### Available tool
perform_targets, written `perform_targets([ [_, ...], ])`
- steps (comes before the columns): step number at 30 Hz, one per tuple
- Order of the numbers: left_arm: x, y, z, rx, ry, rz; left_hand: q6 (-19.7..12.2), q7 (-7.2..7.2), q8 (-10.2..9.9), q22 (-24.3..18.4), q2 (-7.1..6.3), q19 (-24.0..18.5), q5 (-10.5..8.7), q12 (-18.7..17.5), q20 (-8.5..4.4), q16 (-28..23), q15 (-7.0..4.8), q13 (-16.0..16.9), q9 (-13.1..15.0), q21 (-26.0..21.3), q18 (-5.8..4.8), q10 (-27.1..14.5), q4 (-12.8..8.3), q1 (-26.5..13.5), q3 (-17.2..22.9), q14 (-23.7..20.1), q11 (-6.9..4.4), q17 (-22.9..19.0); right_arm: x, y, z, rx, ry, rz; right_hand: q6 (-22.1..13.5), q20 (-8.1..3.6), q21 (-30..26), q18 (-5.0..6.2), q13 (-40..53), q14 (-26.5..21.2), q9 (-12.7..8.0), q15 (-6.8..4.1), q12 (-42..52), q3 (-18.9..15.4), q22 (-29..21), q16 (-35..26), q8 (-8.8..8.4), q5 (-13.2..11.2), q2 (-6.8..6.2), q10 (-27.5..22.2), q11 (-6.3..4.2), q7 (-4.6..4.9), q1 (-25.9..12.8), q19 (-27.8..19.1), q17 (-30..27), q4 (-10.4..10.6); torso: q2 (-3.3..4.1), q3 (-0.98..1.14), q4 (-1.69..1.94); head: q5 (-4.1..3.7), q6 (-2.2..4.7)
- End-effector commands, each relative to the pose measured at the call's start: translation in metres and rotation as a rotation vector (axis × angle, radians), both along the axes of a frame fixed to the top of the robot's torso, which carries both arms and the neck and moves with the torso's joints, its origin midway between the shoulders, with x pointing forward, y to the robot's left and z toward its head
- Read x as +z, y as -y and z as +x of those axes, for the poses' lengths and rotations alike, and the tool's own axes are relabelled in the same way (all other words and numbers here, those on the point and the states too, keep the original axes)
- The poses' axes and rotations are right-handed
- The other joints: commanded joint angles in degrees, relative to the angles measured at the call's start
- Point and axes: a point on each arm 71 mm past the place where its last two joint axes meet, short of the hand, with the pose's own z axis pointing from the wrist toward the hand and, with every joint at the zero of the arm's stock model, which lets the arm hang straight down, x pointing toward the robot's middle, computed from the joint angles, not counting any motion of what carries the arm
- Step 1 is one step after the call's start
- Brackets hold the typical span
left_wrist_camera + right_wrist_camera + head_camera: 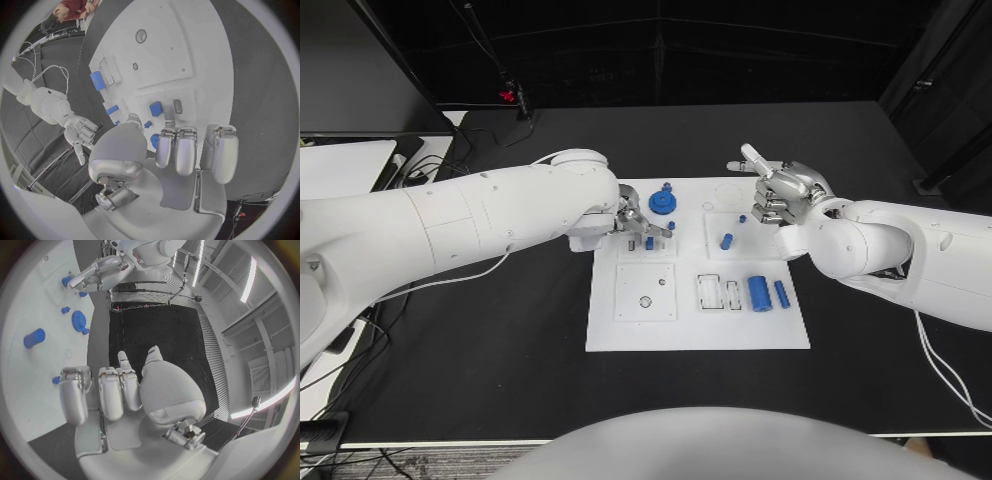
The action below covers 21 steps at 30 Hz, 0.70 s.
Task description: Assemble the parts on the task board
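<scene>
The white task board lies in the middle of the table. A blue gear stands at its far edge, with a small blue peg behind it. My left hand hovers over the board's far left corner, its fingertips just above a small blue block, also visible in the left wrist view beside an empty slot; it holds nothing. My right hand is raised over the far right corner, empty, with fingers loosely bent. Beneath it lie two small blue pegs.
A blue cylinder and a slimmer blue piece lie at the board's right side, next to two pale frames. A square plate with a round hole sits at the near left. Cables lie at the table's far left.
</scene>
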Motion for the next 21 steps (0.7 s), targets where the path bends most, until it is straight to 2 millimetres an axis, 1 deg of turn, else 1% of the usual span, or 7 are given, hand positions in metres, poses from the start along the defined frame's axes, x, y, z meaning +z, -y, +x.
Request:
perform_targets([
  [1,0.011,-0.001,0.003,0.007,0.096,-0.051,-0.19,-0.25,0.45,15.10,-0.07,5.97,-0.41,0.20,0.29,0.05,0.41,15.06,0.51,0.18,-0.37,5.97,-0.06,-1.22,-0.59,5.91,0.55,15.10,0.001,-0.001,0.000,0.010,0.001,0.005,-0.06,0.37,0.18,-0.41,14.90,5.86,0.00,0.40,0.13,-0.02,15.10,0.14,0.38,-0.19,0.37,5.96,0.27,0.29,0.30,5.98,15.07,0.12,-0.02,0.01,0.01,0.10,0.09],
  [5,0.022,-0.005,0.003,0.005,0.144,-0.096,-0.47,-0.24,0.65,15.10,-0.34,5.97,-0.56,0.20,0.28,0.05,0.40,15.06,0.86,0.18,-0.37,5.97,-0.08,-2.23,-0.99,5.91,0.55,15.10,0.000,-0.001,0.000,0.009,-0.001,0.005,-0.04,0.38,0.18,-0.41,14.90,5.86,0.00,0.40,0.13,-0.02,15.10,0.14,0.40,-0.20,0.41,5.96,0.28,0.29,0.30,5.98,15.07,0.12,-0.04,0.00,0.04,0.10,0.14],
  [9,0.032,-0.008,0.005,0.008,0.183,-0.123,-0.52,-0.24,0.68,15.10,-0.37,5.97,-0.56,0.20,0.28,0.05,0.39,15.06,0.91,0.18,-0.37,5.97,-0.10,-2.29,-1.01,5.91,0.55,15.10,-0.001,-0.001,0.000,0.010,-0.003,0.004,-0.04,0.38,0.18,-0.41,14.90,5.86,0.00,0.40,0.13,-0.02,15.10,0.14,0.40,-0.20,0.41,5.96,0.28,0.29,0.30,5.98,15.07,0.12,-0.01,-0.02,-0.04,0.26,0.26],
  [12,0.038,-0.012,0.006,0.009,0.203,-0.137,-1.04,-0.19,1.06,15.10,-0.42,5.97,-0.55,0.20,0.27,0.05,0.40,15.06,1.37,0.18,-0.37,5.97,-0.22,-1.83,-0.83,5.91,0.58,15.10,-0.001,-0.002,0.000,0.011,-0.005,0.005,-0.03,0.39,0.18,-0.41,14.90,5.86,0.00,0.41,0.13,-0.03,15.10,0.14,0.41,-0.21,0.43,5.96,0.28,0.29,0.30,5.98,15.07,0.12,0.00,-0.01,-0.09,0.56,0.43],
  [17,0.044,-0.021,0.010,0.007,0.214,-0.144,-1.62,-0.20,2.30,15.10,-0.42,5.97,-0.40,0.20,0.30,0.05,0.44,15.06,2.50,0.18,-0.37,5.97,-0.28,-0.18,-0.22,5.91,0.59,15.10,-0.001,-0.002,0.000,0.012,-0.007,0.005,-0.02,0.39,0.18,-0.41,14.90,5.86,0.00,0.41,0.13,-0.03,15.10,0.14,0.41,-0.21,0.44,5.96,0.29,0.29,0.30,5.98,15.07,0.12,0.01,0.01,-0.06,0.89,0.70],
  [19,0.046,-0.026,0.013,0.009,0.215,-0.143,-1.26,-0.36,3.09,15.10,-0.18,5.97,-0.17,0.20,0.30,0.05,0.37,15.06,3.02,0.18,-0.37,5.97,-0.37,2.07,0.49,5.91,0.45,15.10,-0.002,-0.002,0.000,0.012,-0.007,0.005,-0.02,0.39,0.18,-0.41,14.90,5.86,0.00,0.41,0.13,-0.03,15.10,0.14,0.41,-0.21,0.44,5.96,0.29,0.29,0.30,5.98,15.07,0.12,0.01,0.04,-0.07,1.04,0.85],
  [21,0.047,-0.033,0.018,0.017,0.220,-0.144,-1.28,-0.51,3.32,15.05,0.20,5.89,0.77,0.20,0.26,0.05,0.28,15.06,3.18,0.15,-0.35,5.97,-0.37,3.93,0.96,5.91,0.37,15.10,-0.002,-0.002,0.000,0.013,-0.008,0.005,-0.02,0.40,0.18,-0.41,14.90,5.86,0.00,0.41,0.13,-0.03,15.10,0.14,0.42,-0.22,0.45,5.96,0.29,0.30,0.31,5.98,15.07,0.12,0.00,0.05,-0.05,1.17,1.02],
])
